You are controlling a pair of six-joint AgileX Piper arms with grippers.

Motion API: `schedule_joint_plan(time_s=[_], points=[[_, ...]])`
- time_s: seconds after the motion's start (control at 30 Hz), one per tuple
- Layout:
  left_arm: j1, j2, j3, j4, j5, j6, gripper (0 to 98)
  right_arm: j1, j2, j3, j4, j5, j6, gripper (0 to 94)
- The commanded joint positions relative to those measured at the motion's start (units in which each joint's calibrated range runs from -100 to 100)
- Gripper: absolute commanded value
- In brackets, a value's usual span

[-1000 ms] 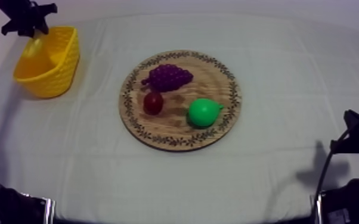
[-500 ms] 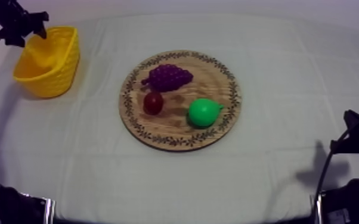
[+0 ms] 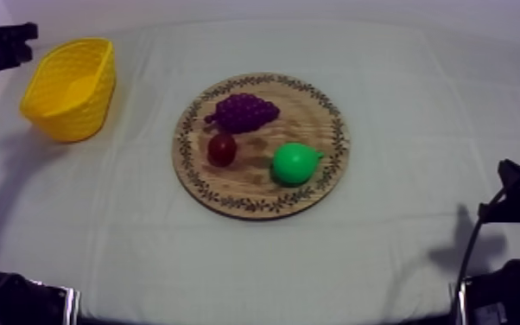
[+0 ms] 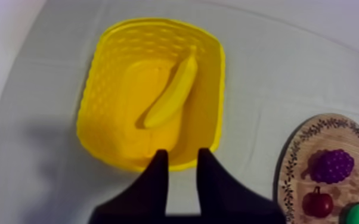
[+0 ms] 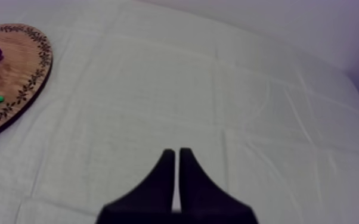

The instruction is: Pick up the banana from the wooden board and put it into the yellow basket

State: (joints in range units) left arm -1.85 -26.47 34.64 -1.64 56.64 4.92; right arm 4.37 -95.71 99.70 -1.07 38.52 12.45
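banana (image 4: 171, 89) lies aslant on the floor of the basket (image 4: 158, 24), one end up against the wall, nothing gripping it

left tool (image 4: 179, 154) hangs above the basket's near rim, fingers apart with nothing between them; from the top view it sits beyond the basket (image 3: 82, 121) at the table's (image 3: 402, 86) far left corner (image 3: 0, 47)

board (image 3: 255, 177) mid-table holds grapes (image 3: 242, 111), small red fruit (image 3: 222, 149) and pear (image 3: 294, 162), no banana on it

right tool (image 5: 176, 152) has its fingers together as a wedge, over bare cloth well away from the board

read: drop looks done, so the step in hand is retreat. Next move only needs the left arm to go to rest without catching the basket rim; banana looks settled, low risk of it rolling out
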Motion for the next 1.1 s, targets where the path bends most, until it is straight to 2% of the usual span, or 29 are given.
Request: schedule_joint_plan(time_s=[0.0,0.33,0.77,0.87,1.0,1.07], points=[[0.1,-15.3,10.4,-0.01,-2.8,-0.1,4.9,0.0,0.0,0.0,0.0,0.0,0.0,0.6],[1.4,-40.5,34.2,-0.34,-11.8,-0.6,0.2,0.0,0.0,0.0,0.0,0.0,0.1,0.6],[2.0,-63.0,60.0,-0.11,-18.9,2.5,0.0,0.0,0.0,0.0,0.0,0.0,0.0,0.6],[2.2,-65.9,62.5,-0.12,-20.1,0.8,0.0,0.0,0.0,0.0,0.0,0.0,0.0,0.6],[2.5,-69.2,64.0,-0.27,-21.5,-3.0,0.8,0.0,0.0,0.0,0.0,0.0,0.0,0.6],[2.7,-70.6,64.4,-0.3,-22.1,-3.2,0.6,0.0,0.0,0.0,0.0,0.0,0.0,0.6]])
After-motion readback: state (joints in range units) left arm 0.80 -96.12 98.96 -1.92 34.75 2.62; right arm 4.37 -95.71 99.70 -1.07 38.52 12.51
